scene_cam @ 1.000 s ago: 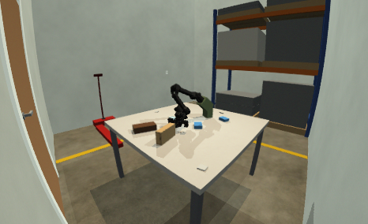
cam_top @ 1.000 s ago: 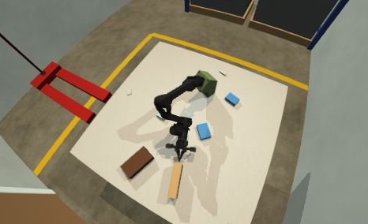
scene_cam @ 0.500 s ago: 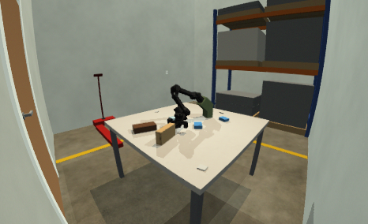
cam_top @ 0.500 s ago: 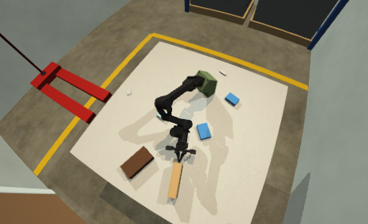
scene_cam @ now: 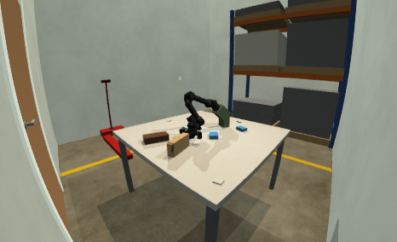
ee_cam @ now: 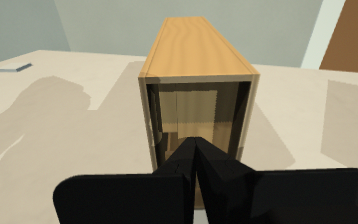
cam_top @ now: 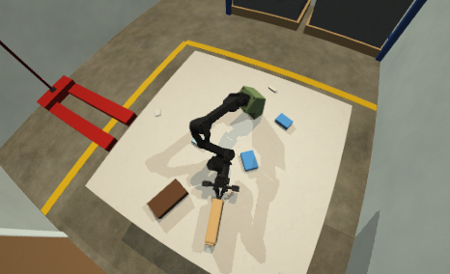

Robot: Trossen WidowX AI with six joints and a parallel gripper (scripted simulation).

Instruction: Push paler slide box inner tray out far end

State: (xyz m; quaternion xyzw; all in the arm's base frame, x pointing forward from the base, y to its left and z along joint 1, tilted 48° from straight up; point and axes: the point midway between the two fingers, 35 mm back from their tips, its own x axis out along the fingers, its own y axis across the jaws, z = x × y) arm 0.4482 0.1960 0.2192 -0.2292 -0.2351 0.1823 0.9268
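Observation:
The paler slide box (cam_top: 214, 221) (scene_cam: 177, 144) (ee_cam: 198, 55) is a long light-wood sleeve lying on the table. Its near end is open in the wrist view, and the inner tray's end wall (ee_cam: 196, 117) shows set back inside it. My gripper (cam_top: 218, 194) (scene_cam: 192, 135) (ee_cam: 194, 143) is shut with nothing between the fingers. Its fingertips are at the mouth of the box's near end, reaching just inside, in line with the box's long axis. Whether the tips touch the tray cannot be told. The darker brown slide box (cam_top: 167, 198) (scene_cam: 156, 137) lies to the left.
Two blue blocks (cam_top: 249, 160) (cam_top: 284, 121) lie right of the arm. A green base block (cam_top: 253, 101) holds the arm at the back. Small white chips (cam_top: 157, 112) (cam_top: 272, 89) (scene_cam: 218, 181) lie on the table (cam_top: 315, 159). The pale box's far end is near the table's front edge.

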